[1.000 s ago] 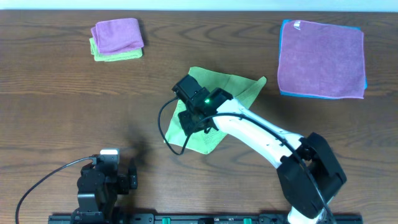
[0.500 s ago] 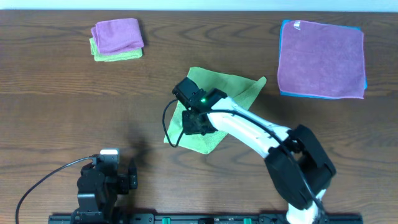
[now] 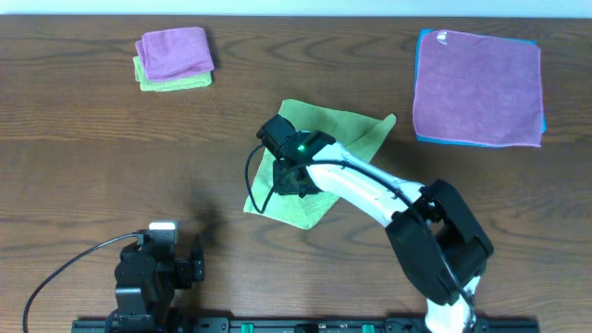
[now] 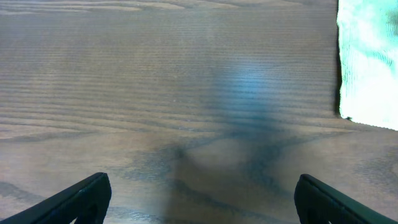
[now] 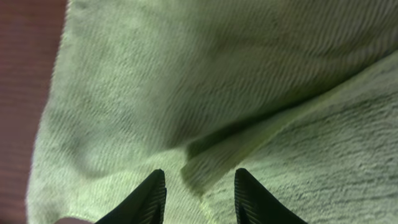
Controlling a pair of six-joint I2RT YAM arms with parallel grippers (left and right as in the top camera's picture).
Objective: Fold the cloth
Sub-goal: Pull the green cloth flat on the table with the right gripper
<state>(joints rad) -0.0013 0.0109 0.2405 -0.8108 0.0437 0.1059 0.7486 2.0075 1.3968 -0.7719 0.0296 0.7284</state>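
Observation:
A light green cloth (image 3: 347, 125) lies partly folded at the table's middle. My right gripper (image 3: 290, 181) is low over its left half, fingers pointing down. In the right wrist view the cloth (image 5: 155, 74) fills the frame, and the fingers (image 5: 199, 193) are open, with the corner of a folded-over layer lying between the tips, not clamped. My left gripper (image 3: 155, 268) rests at the front left edge, wide open and empty (image 4: 202, 199) over bare wood. The cloth's edge shows at the top right of the left wrist view (image 4: 370, 62).
A folded purple cloth on a green one (image 3: 174, 57) sits at the back left. A flat purple cloth on a blue one (image 3: 477, 86) lies at the back right. The right arm's black cable (image 3: 252, 185) loops over the cloth's left edge.
My right gripper has lowered slightly toward the cloth, and the arm's elbow has swung left. The left arm has not moved.

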